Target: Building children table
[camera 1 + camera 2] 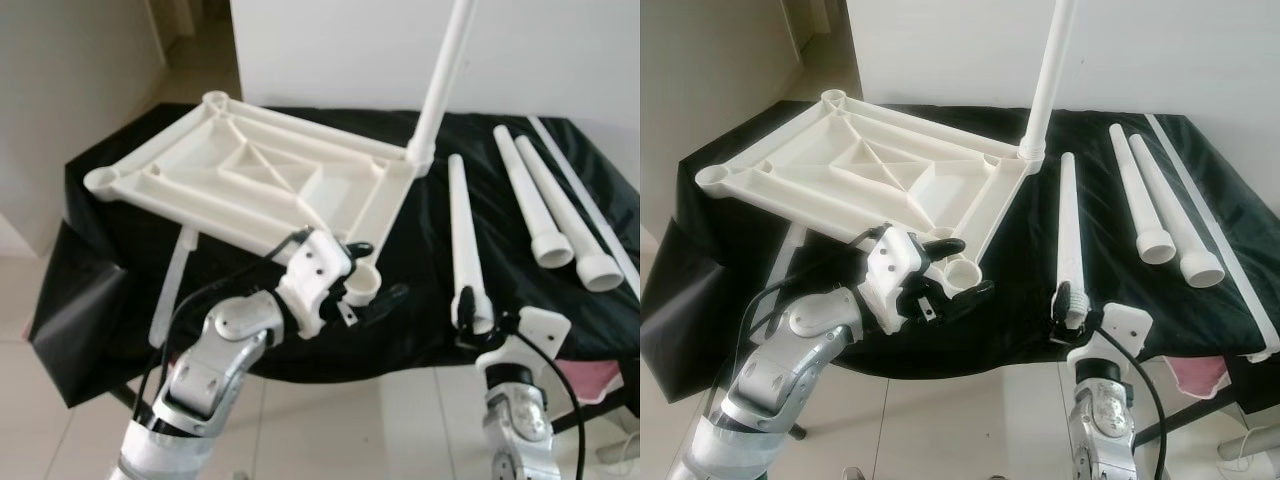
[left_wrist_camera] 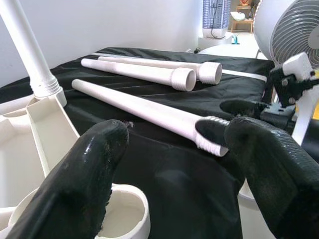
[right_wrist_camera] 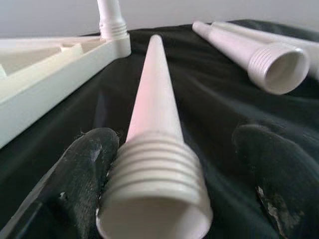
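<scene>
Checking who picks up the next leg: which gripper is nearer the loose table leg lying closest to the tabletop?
Right. The right gripper is open at the threaded end of that leg; the left gripper is at the tabletop corner socket.

G1 arms: silver metal links, white wrist housings, black fingers.
Left gripper (image 1: 365, 285): white block with dark screw holes, black cable looping along the forearm. Right gripper (image 1: 1068, 305): white bracket with holes, black cable down the silver forearm. Finger pads (image 3: 82, 169) look scuffed, matte rubber.
</scene>
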